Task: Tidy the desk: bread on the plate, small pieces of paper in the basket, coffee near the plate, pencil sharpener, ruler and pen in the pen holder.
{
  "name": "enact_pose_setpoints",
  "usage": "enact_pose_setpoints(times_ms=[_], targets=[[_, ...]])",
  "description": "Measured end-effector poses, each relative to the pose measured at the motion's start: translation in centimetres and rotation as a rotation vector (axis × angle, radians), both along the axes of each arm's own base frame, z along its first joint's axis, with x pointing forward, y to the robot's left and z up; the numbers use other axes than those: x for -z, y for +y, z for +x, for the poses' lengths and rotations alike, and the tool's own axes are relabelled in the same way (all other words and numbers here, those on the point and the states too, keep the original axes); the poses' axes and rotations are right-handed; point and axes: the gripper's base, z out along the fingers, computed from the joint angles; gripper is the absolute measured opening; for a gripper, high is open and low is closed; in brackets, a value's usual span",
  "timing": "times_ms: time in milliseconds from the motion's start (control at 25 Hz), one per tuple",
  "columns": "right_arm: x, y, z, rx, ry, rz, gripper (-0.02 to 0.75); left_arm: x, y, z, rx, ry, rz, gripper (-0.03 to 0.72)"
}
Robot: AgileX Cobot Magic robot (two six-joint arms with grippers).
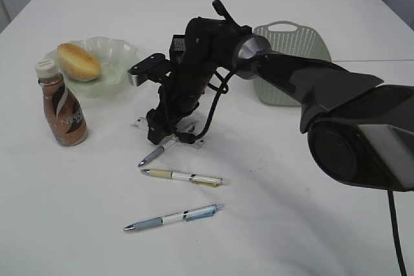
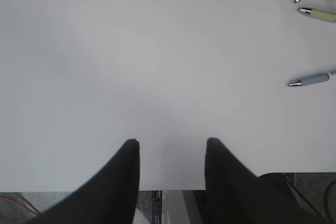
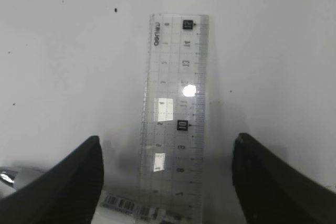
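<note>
Right gripper poised over the clear ruler, jaws wide apart; left gripper idle over bare desk.

The white desk [image 1: 310, 4] spreads under both arms. The sage-green basket [image 1: 291, 56] lies beyond the right arm, behind its wrist, and the black mesh pen holder [image 1: 178, 44] peeks out just behind that arm. Well to the side of the right gripper [image 3: 167, 153] sits the ruffled green plate [image 1: 113, 63] with the bread [image 1: 78, 61] on it, and the coffee [image 1: 61, 109] bottle stands upright near the plate. The ruler [image 3: 176, 114] lies flat between the spread fingers [image 3: 68, 179], which do not touch it. Three pens lie nearer the camera than this gripper: a grey pen [image 1: 154, 154] closest, a yellowish pen [image 1: 183, 176], then a blue pen [image 1: 173, 217]. The left gripper [image 2: 171, 153] holds nothing, its jaws partly apart above the desk edge.
</note>
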Motion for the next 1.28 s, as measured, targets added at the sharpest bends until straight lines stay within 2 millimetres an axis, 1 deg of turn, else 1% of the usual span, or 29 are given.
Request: enact_pose_setpoints(times_ms=[640, 720, 760, 840, 920, 1000, 1080, 1280], targets=[[-0.02, -0.19, 0.10, -0.004, -0.013, -0.024, 0.561, 0.00, 0.00, 0.00, 0.000, 0.000, 0.000, 0.307], [-0.07, -0.19, 0.12, -0.004, -0.016, -0.024, 0.552, 0.00, 0.00, 0.00, 0.000, 0.000, 0.000, 0.307], [-0.07, -0.20, 0.10, -0.005, -0.014, -0.025, 0.537, 0.00, 0.00, 0.00, 0.000, 0.000, 0.000, 0.307], [-0.05, -0.22, 0.05, -0.007, -0.009, -0.028, 0.481, 0.00, 0.00, 0.00, 0.000, 0.000, 0.000, 0.307], [-0.03, -0.24, 0.01, -0.008, -0.005, -0.031, 0.414, 0.00, 0.00, 0.00, 0.000, 0.000, 0.000, 0.307], [-0.01, -0.27, -0.07, -0.012, 0.004, -0.035, 0.330, 0.00, 0.00, 0.00, 0.000, 0.000, 0.000, 0.307], [0.00, -0.28, -0.09, -0.012, 0.006, -0.036, 0.273, 0.00, 0.00, 0.00, 0.000, 0.000, 0.000, 0.307], [0.00, -0.29, -0.11, -0.013, 0.008, -0.037, 0.254, 0.00, 0.00, 0.00, 0.000, 0.000, 0.000, 0.307]])
